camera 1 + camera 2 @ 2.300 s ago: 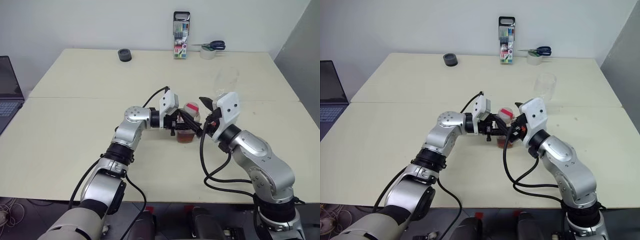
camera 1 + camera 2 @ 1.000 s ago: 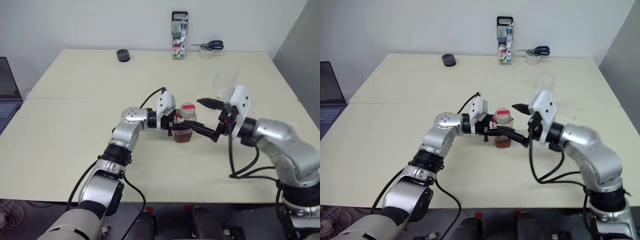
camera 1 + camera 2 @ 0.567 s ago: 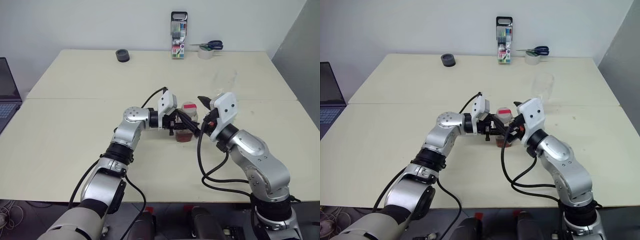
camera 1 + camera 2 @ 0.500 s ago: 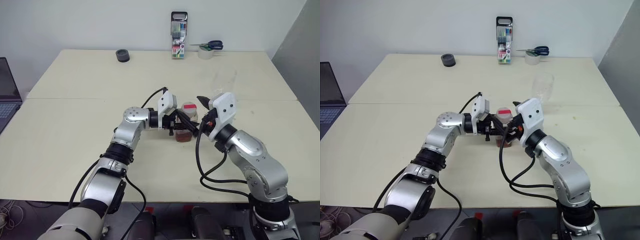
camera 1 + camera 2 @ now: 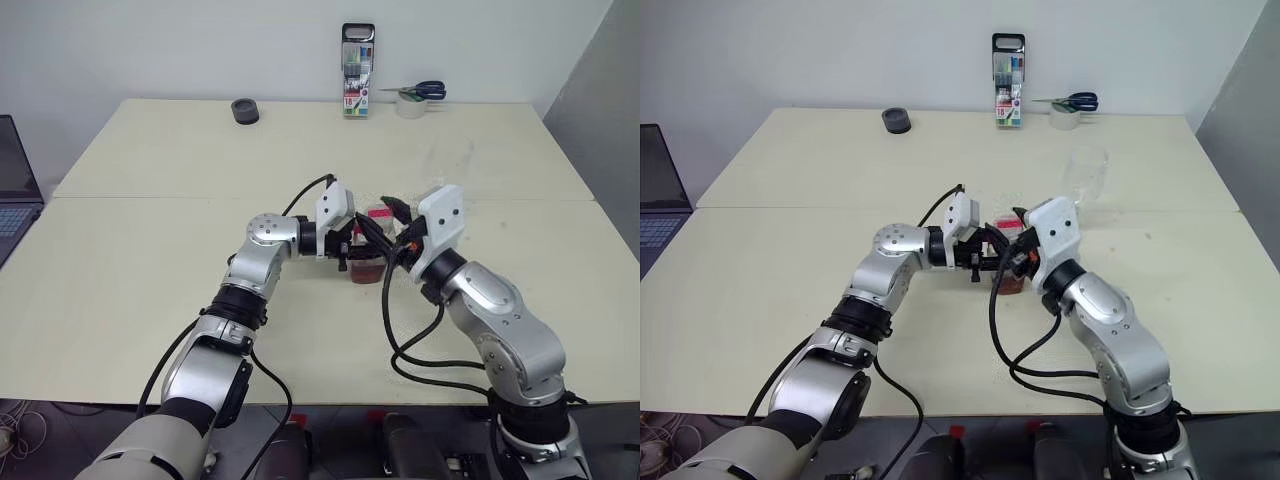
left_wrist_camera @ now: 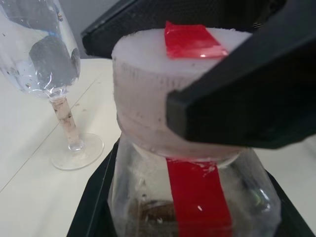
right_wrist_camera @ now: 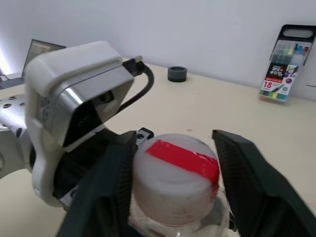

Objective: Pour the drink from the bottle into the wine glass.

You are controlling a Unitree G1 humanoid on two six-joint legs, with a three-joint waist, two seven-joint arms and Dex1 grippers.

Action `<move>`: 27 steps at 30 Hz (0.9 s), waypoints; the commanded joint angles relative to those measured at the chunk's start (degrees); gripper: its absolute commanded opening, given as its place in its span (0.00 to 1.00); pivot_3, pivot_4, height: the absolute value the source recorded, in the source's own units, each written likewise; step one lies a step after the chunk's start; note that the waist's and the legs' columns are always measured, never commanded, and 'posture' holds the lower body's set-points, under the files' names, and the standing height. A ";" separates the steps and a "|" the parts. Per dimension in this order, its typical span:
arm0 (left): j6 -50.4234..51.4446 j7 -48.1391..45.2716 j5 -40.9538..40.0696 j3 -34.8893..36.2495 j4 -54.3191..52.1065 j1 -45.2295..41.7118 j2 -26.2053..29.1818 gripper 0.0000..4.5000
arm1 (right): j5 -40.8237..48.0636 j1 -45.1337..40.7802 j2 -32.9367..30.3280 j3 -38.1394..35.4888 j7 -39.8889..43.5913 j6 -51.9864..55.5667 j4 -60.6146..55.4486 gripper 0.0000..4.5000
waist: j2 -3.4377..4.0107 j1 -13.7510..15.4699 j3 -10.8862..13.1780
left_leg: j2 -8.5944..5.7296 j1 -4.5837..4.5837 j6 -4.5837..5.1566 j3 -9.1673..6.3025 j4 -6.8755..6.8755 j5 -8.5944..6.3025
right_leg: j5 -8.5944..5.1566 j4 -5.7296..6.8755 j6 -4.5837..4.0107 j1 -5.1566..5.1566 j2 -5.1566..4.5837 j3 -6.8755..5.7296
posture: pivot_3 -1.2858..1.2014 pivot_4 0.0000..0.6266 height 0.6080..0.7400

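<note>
Fingers (image 7: 249,182) of both arms straddle the bottle (image 6: 192,192), level.

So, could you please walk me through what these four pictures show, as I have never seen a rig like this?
It is a two-armed humanoid robot at a cream table. Two pictures come from cameras in its head, looking down over both arms; the other two come from cameras on its wrists. The left end effector is shut on the bottle, which holds a little reddish-brown drink. The right end effector has its fingers on either side of the white cap. The wine glass stands just beyond. Along the far edge are a marker case, scissors on a tape roll, and a dark ring.
</note>
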 commanded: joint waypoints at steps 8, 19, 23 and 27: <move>-1.04 -0.51 -0.30 0.50 -1.41 -1.11 0.01 0.39 | 8.38 -0.53 -4.93 -1.43 13.77 -1.27 1.06 0.41 | 0.00 0.00 0.00 | -0.01 0.00 0.06 0.00 0.00 -0.04 | 0.00 0.01 0.00 0.00 0.00 0.00 | 0.52 0.24 1.00; -1.49 -0.87 -0.85 0.39 -2.21 -0.73 -0.40 0.38 | 15.07 -15.37 -20.30 -2.67 41.48 -1.79 20.11 0.49 | 0.01 -0.03 -0.01 | 0.05 0.11 0.21 -0.04 -0.06 -0.11 | 0.00 -0.04 0.00 0.10 0.06 -0.04 | 0.52 0.24 1.00; -1.34 -0.60 -1.02 0.48 -2.99 0.05 -0.28 0.38 | 15.92 -13.27 -19.00 -5.39 37.11 -1.00 16.10 0.80 | 0.01 -0.04 -0.01 | 0.00 0.06 0.16 0.02 -0.01 -0.09 | 0.00 -0.08 0.00 0.09 -0.05 0.00 | 0.52 0.24 1.00; -1.23 -0.75 -1.21 0.41 -3.24 0.37 0.05 0.38 | 18.57 -10.82 -19.56 -8.34 32.20 3.01 7.79 1.00 | 0.01 0.01 -0.01 | 0.00 0.04 0.16 0.00 0.02 -0.09 | 0.00 -0.04 0.00 0.06 -0.05 -0.01 | 0.52 0.24 1.00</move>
